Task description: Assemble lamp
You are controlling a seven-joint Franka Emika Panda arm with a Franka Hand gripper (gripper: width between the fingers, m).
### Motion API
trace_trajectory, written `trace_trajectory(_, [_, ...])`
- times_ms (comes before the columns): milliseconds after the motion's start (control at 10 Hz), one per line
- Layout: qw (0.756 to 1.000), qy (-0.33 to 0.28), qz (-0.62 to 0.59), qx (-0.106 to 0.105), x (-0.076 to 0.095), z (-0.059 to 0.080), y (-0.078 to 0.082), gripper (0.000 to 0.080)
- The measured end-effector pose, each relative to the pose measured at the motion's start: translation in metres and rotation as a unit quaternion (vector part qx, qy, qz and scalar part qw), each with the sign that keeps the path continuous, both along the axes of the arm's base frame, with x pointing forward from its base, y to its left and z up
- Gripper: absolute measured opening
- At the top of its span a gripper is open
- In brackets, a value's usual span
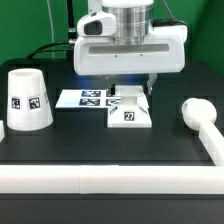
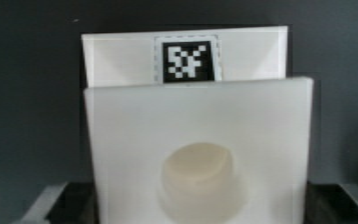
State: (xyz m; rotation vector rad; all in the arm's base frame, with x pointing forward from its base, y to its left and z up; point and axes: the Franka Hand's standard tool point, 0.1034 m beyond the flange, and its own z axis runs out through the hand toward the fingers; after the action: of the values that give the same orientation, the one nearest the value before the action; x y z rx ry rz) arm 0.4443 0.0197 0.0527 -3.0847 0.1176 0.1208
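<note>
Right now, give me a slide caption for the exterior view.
Panda gripper low over the square base, shade at the exterior view's left, bulb stem at its right.

Exterior view: set off the arm, raised a little above the black table, facing across it and slightly downward. Far enough back to take in the shade at the exterior view's left, the bulb stem at its right and the marker board further back.

Wrist view: mounted on the wrist, aimed downward at a slant, very close.

Shared by both: the base only, central in the exterior view, filling about half the wrist frame.
</note>
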Motion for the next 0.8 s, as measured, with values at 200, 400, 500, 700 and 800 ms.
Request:
trace_trajectory(200, [1.000,0.000,0.000,0.000,0.000,0.000,0.000,0.0534])
trace_trajectory(400, [1.000,-0.005,0.002,0.001,0.011,0.000,0.005,0.0535])
trace_trajectory(500, [1.000,-0.014,0.005,0.003,0.029,0.000,0.010,0.0535])
trace_trajectory(700, [0.999,-0.033,0.012,0.006,0.063,0.001,0.023,0.0535])
trace_trajectory(800, [0.999,-0.042,0.016,0.008,0.080,0.001,0.029,0.0535])
